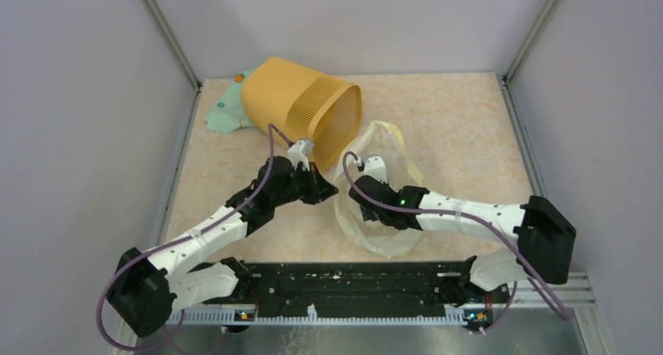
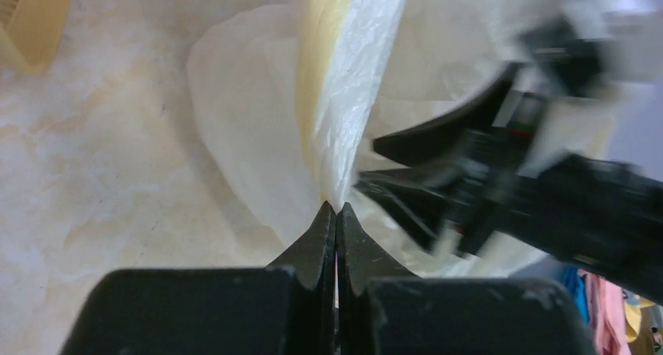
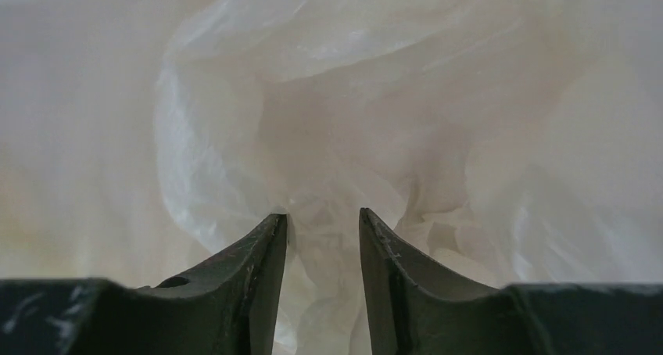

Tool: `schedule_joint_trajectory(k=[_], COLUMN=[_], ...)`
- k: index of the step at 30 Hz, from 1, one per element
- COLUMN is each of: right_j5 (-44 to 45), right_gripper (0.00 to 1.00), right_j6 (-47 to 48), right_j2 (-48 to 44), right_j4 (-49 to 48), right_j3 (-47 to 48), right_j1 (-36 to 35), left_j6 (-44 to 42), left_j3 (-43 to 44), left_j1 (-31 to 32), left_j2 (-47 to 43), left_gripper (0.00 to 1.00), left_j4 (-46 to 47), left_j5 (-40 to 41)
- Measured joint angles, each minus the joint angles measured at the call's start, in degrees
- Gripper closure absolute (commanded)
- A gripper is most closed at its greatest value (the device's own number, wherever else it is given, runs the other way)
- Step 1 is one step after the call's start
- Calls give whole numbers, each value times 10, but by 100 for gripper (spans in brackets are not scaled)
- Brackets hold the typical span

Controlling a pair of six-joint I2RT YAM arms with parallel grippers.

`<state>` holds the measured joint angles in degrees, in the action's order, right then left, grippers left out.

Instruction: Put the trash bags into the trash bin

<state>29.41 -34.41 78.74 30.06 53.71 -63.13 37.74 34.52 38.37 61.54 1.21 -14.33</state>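
Observation:
The orange-yellow trash bin [image 1: 301, 109] lies tipped on its side at the back left, its mouth facing front-right. The translucent cream trash bag [image 1: 387, 179] lies crumpled just in front of the mouth. My left gripper [image 1: 328, 189] is shut on the bag's left edge; in the left wrist view its tips [image 2: 337, 206] pinch a fold of the bag [image 2: 344, 97]. My right gripper [image 1: 353, 206] reaches into the bag from the right. In the right wrist view it [image 3: 322, 214] is open by a narrow gap, with crumpled bag plastic [image 3: 328, 136] between and beyond the fingers.
A mint-green patterned cloth [image 1: 227, 109] lies behind the bin at the back left. The bin's rim [image 2: 31, 19] shows at the top left of the left wrist view, and the right arm [image 2: 532, 191] crosses its right side. Grey walls enclose the table.

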Motion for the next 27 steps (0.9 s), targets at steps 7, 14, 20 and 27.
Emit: schedule_joint_trajectory(k=[7,14,20,27], right_j5=[-9,-24,-28,-37], right_gripper=[67,63,39,26], right_j6=[-19,-30,-32,-3], right_j2=[69,88,83,-10], right_j4=[-62,-92,-101,-65], right_j3=[-49,-65,-65,-52], right_j1=[50,61,64,62], left_j6=[5,15,16,16], left_j3=[98,165,165,155], left_j1=[1,2,2,2], left_j2=[-73,-139,-145,-114], left_gripper=[100,100,100,100], left_j4=[-57,-93,-124,-138], left_j5=[-14,-10,3,16])
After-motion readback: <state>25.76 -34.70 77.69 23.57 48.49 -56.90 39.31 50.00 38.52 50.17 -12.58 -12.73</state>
